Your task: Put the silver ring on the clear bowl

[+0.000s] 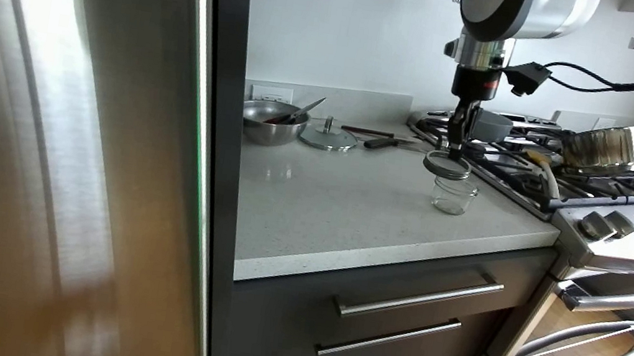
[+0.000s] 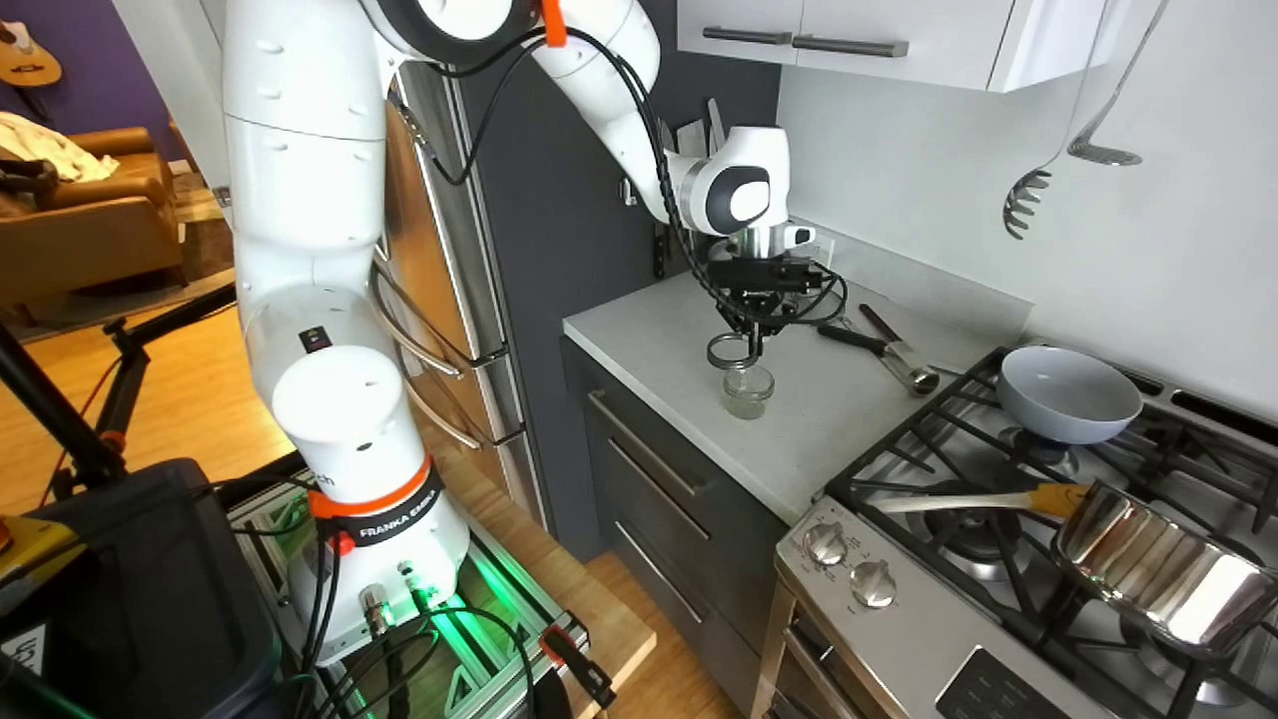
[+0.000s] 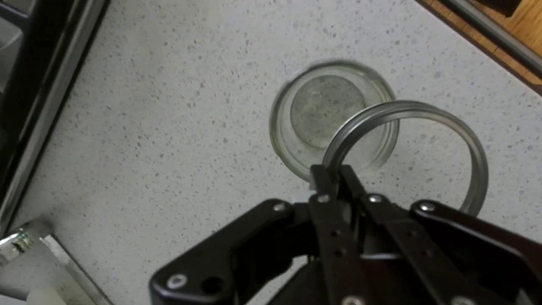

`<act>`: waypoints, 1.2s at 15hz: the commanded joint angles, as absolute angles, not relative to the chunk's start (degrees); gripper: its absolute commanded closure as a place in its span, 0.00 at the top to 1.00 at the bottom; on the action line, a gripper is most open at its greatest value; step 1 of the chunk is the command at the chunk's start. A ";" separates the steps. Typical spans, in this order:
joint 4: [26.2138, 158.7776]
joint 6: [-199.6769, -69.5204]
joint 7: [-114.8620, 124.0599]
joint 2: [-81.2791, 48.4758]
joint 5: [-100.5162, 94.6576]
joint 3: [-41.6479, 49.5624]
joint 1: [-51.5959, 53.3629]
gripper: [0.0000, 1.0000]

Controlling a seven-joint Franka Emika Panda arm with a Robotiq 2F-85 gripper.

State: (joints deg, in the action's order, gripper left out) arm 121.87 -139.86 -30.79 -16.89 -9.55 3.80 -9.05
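Ring (image 3: 423, 110), round grey metal, pinched by tool (image 3: 333, 173); bowl (image 3: 328, 111), clear glass.

A dark panel (image 1: 221, 164) parts a steel refrigerator (image 1: 73, 167) from a speckled pale counter (image 1: 344, 207) above dark drawers (image 1: 295, 325), and a gas range (image 1: 629, 253) adjoins the counter. White cabinets (image 2: 899, 20) hang high against a pale wall (image 1: 340, 24). Beyond, a brown upholstered seat (image 2: 85, 235) stands on wood flooring (image 2: 180, 399) before a purple wall (image 2: 110, 80). Bright light streaks the refrigerator.

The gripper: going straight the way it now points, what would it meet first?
Probably the clear bowl below: the silver ring held in the gripper would likely touch its rim, though depth is unclear.
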 commanded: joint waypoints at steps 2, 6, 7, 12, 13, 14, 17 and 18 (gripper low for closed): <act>126.25 -142.19 -30.20 -14.17 -9.08 4.69 -10.90 0.02; 127.03 -142.80 -30.38 -14.28 -7.83 4.89 -11.90 0.02; 127.04 -143.01 -30.46 -14.47 -7.25 4.79 -12.13 0.02; 126.94 -143.88 -30.66 -15.01 -4.07 4.53 -12.72 0.02; 126.97 -144.04 -30.65 -15.07 -3.67 4.58 -12.82 0.02; 126.97 -144.16 -30.62 -15.16 -3.40 4.67 -12.95 0.02; 127.08 -144.26 -30.68 -15.26 -2.95 4.82 -13.35 0.02; 127.09 -144.14 -30.64 -15.32 -2.90 4.91 -13.53 0.02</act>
State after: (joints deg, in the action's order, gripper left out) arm 125.79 -142.64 -30.67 -15.52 -4.17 4.89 -12.63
